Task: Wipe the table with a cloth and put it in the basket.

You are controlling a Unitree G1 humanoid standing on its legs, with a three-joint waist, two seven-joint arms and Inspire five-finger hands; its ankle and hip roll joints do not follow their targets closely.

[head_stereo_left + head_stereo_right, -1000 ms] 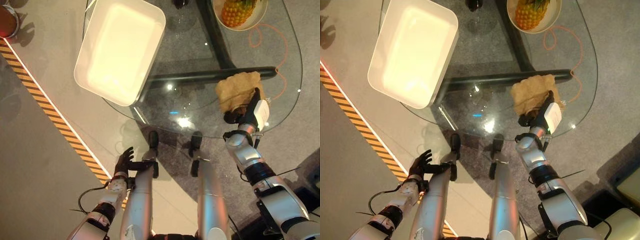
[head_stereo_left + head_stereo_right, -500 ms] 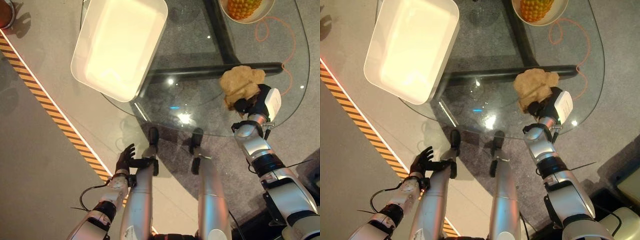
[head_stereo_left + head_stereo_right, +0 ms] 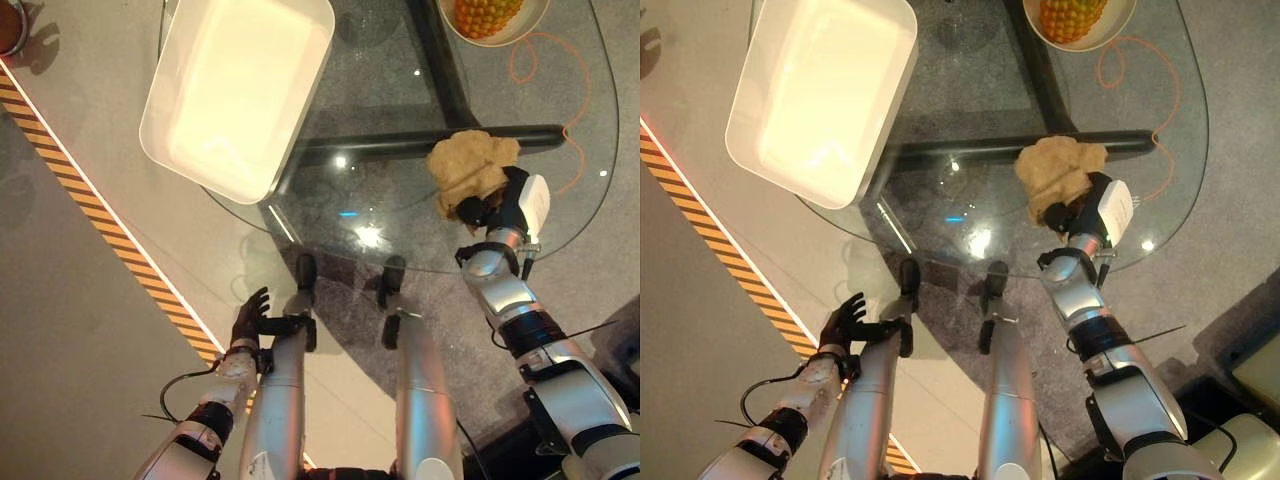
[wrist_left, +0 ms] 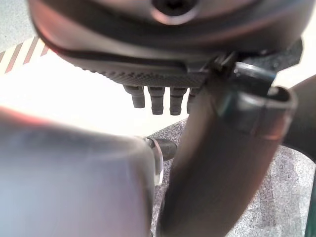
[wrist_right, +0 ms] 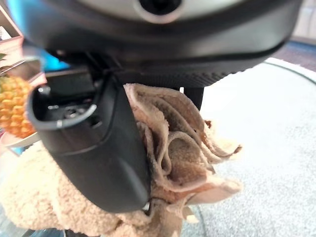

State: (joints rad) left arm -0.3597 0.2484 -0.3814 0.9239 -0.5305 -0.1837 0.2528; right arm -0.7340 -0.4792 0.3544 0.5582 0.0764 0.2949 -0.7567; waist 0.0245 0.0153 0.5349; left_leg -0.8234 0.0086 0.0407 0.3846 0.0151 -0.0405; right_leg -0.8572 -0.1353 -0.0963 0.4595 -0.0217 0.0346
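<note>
Since half a second ago the right hand (image 3: 492,208) and its cloth (image 3: 467,168) have slid a little toward the bench's middle, away from the right edge; a second ago they sat near this same spot, and the fingers have only just closed on the cloth.

Left to right:

- Left hand (image 3: 248,319) hangs low beside the robot, off the bench, well apart from everything. Fingers straight and spread, holding nothing. Idle.
- White basket (image 3: 296,120), a shallow rectangular tub, sits on the bench's far left corner, overhanging the glass edge. Nothing in it.
- Glass bench (image 3: 400,215), transparent; dark frame bar and carpet show through it.
- Cloth, tan and fluffy, lies bunched on the glass near the right end, just this side of the dark bar. Right hand is on its near side; right wrist view shows folds gathered between thumb and fingers (image 5: 193,96), so the fingers are clamped on the cloth.
- Bowl with a pineapple (image 3: 484,14) at the far right edge, well apart from the cloth.

Handling, as judgement: cloth looks light, soft, limp; it will drape and trail once lifted. Not fragile, and not slippery in the hand. Best held by a bunched handful, as now. The cloth has just been gripped; the carry across to the basket is not yet done.
</note>
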